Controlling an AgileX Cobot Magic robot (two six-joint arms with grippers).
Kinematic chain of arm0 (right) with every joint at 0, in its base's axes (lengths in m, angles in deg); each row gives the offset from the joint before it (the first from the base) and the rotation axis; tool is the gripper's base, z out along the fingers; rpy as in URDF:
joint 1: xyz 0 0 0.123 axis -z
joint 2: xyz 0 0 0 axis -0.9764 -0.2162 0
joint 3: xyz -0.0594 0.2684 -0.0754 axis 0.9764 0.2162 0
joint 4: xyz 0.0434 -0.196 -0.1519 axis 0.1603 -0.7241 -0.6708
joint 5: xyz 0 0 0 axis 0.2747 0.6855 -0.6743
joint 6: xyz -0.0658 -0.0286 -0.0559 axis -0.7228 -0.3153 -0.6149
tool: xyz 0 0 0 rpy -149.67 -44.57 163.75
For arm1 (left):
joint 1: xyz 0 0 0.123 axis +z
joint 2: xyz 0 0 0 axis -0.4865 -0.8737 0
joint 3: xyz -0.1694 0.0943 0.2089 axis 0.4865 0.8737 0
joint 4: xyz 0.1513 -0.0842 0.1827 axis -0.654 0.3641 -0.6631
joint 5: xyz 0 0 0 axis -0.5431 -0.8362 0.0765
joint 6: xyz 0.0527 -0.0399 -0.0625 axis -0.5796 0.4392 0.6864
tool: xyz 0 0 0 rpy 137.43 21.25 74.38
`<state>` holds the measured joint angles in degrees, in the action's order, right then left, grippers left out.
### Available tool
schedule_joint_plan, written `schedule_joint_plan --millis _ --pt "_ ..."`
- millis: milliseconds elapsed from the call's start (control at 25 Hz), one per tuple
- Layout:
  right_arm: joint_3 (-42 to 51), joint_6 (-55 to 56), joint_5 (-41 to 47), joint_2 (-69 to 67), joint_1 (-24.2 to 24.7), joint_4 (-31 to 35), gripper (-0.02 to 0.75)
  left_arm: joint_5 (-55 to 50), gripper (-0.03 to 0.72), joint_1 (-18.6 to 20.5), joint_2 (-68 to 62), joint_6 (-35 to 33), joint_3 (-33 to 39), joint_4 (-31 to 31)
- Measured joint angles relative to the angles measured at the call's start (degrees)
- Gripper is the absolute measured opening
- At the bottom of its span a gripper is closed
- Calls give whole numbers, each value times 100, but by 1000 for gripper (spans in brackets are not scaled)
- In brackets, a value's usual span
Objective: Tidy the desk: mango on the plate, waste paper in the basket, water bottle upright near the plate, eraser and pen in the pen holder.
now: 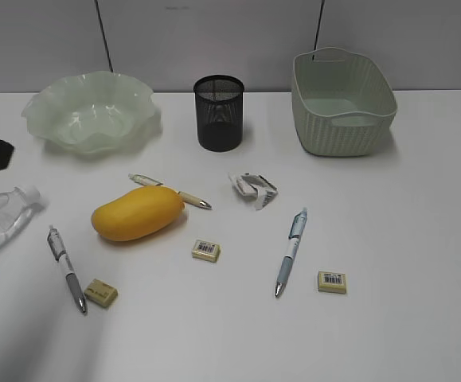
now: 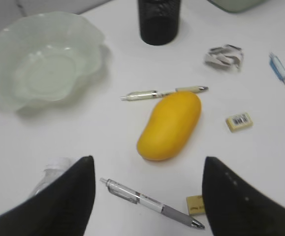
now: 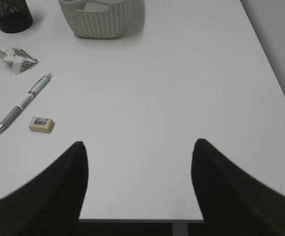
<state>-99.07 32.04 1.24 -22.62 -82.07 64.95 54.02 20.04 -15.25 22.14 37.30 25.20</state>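
Left pincer [image 2: 147,196] gapes wide above the desk, short of the mango [image 2: 170,125], holding nothing; right pincer [image 3: 140,182] gapes wide, empty, over bare tabletop [image 3: 181,88] right of the mango, near its front edge

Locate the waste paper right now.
Exterior view: waste paper lies on the desk right of centre, between the pen holder and the basket, nearer the camera.

Looks like an office or lab workstation: large plain white flat desk [image 1: 421,239] w/ grey partition panels [image 1: 214,40] behind, black wire-mesh cylindrical pen holder [image 1: 219,112], click pens [image 1: 291,250], small barcode-labelled erasers [image 1: 332,282] & a black cable [image 1: 103,36] down the panel.
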Motion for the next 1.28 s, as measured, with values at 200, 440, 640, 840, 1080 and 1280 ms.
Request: schedule_joint_plan --millis 200,440,640,840,1080,1280 --pt "0 0 0 0 0 0 520 -276 540 -605 -1213 -725 -567 -130" --pt "0 0 0 0 0 0 520 -595 598 -758 -2768 -783 -1234 -840" --pt "0 0 0 0 0 0 519 -695 601 -758 -3910 -787 -1828 -1107" --pt "0 0 0 0 0 0 519 -1028 601 -764 -4782 -843 -2611 -1244" --pt "0 0 0 0 0 0 519 -1258 601 -932 -5491 -963 -3103 -1420" --pt "0 0 0 0 0 0 519 -1124 601 -1030 -5830 -979 -3134 -1452"
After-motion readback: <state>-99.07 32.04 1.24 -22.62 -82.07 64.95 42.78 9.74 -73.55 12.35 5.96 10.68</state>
